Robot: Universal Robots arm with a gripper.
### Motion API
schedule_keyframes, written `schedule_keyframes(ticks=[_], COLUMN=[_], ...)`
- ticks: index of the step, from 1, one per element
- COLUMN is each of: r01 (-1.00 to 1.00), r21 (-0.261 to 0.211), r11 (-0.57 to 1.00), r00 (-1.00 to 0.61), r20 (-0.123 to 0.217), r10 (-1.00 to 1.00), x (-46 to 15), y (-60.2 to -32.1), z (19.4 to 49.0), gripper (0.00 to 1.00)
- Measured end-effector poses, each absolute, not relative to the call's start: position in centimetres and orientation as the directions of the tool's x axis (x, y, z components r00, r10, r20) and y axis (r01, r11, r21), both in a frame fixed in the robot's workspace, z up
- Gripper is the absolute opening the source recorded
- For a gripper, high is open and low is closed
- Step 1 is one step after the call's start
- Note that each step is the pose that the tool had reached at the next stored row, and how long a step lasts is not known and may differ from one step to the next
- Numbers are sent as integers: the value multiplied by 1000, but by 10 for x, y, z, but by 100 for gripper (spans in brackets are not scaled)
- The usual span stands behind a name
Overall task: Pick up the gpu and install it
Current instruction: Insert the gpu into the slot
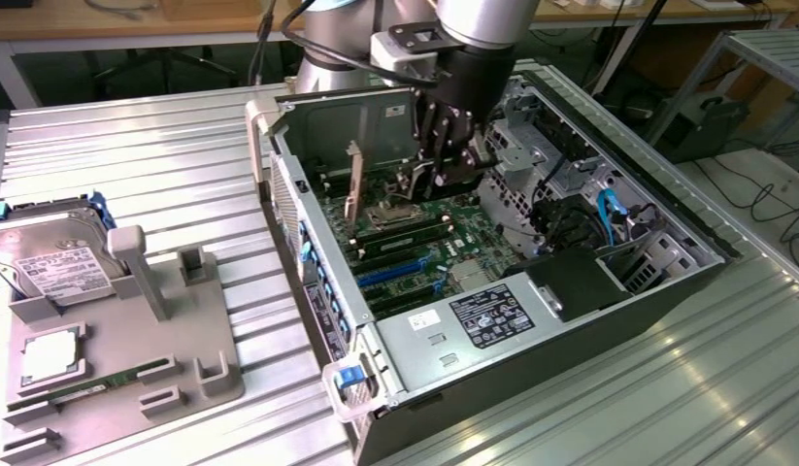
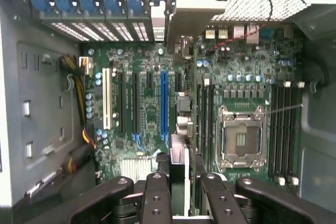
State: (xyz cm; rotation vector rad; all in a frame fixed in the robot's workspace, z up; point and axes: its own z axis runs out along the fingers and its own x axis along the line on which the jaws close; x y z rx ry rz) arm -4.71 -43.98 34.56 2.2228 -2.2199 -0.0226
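Note:
My gripper [image 1: 449, 167] reaches down into the open computer case [image 1: 658, 282], above the motherboard [image 1: 432, 248]. In the wrist view my gripper [image 2: 184, 195] is shut on the gpu [image 2: 186, 24], a thin card seen edge-on that runs away from the fingers [image 2: 157, 192] toward the case's rear wall. The card stands upright over the motherboard [image 2: 147, 119], between the blue slot [image 2: 164, 103] and the CPU socket [image 2: 240, 137]. In the exterior view its narrow end [image 1: 355, 184] stands upright near the case's rear wall. I cannot tell whether its lower edge touches a slot.
A grey fixture [image 1: 127, 330] at the exterior view's left holds a hard drive [image 1: 49, 262], a CPU [image 1: 49, 354] and a green memory stick [image 1: 95, 383]. Inside the case are drive cages [image 1: 554, 165], blue cables [image 1: 609, 218] and a labelled power supply [image 1: 490, 316].

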Motion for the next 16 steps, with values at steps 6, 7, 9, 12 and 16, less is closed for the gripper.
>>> schedule_keyframes(ticks=[6,7,9,12,16], r01=[-1000,-1000,-1000,-1000,-1000], r21=[10,10,10,10,10], r11=[-1,-1,-1,-1,-1], r00=[0,1,0,0,1], r20=[-10,-10,-10,-10,-10], r10=[-1000,-1000,-1000,-1000,-1000], x=[-50,-50,-50,-57,-62], y=[-440,-440,-440,-439,-440], z=[334,333,329,322,313], gripper=[27,27,27,27,27])
